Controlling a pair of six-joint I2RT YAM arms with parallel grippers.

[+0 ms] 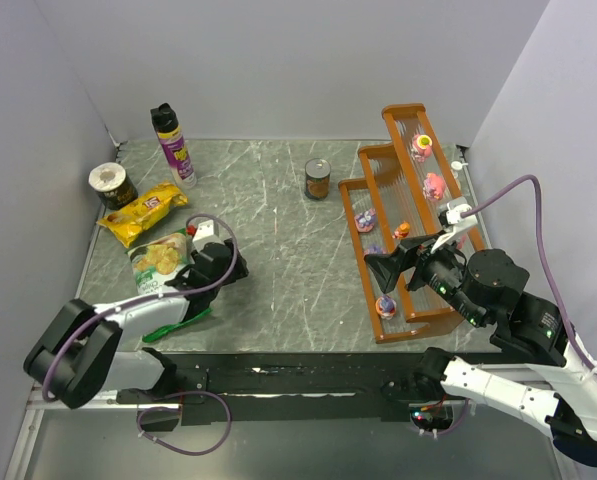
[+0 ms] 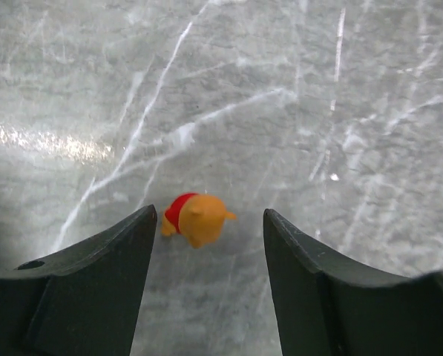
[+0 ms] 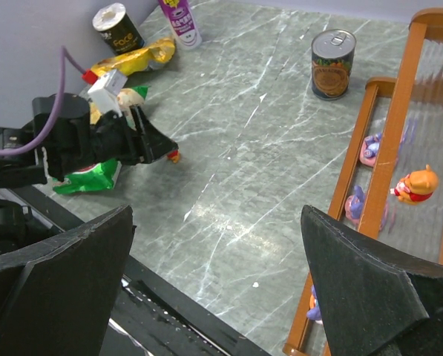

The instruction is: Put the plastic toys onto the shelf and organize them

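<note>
Left claw [image 1: 233, 270]: low over the grey marbled table [image 1: 278, 230], left of centre, just past the green snack bag [image 1: 158, 262]. Its fingers [image 2: 110, 259] are spread. A tiny orange figurine with a red top [image 2: 199, 218] sits on the tabletop in the gap between them. It is very close to the left finger and has clear space on the other side. I cannot tell whether it touches that finger. It is not pinched.

This figurine is well apart from the shelf [image 1: 402, 109], which stands at the right side of the table with its steps rising toward the right wall.

Right claw [image 1: 388, 268]: hangs high above the shelf's lowest step. Its fingers [image 3: 65, 267] are spread wide with nothing between them.

On the shelf:
- top step: two pink figurines [image 1: 421, 146] and [image 1: 434, 186]
- middle step: an orange bear in red [image 3: 415, 184]
- lowest step: a purple-pink figurine [image 3: 369, 148], another purple one [image 3: 355, 202], and a pink-orange piece [image 1: 385, 305] toward the near end

Elsewhere on the table:
- a tin can [image 1: 318, 179] just left of the shelf
- a purple spray can [image 1: 175, 145] upright near the back left
- a dark round tub [image 1: 111, 183] against the left wall
- a yellow snack bag [image 1: 143, 212] lying between the tub and the green bag
</note>
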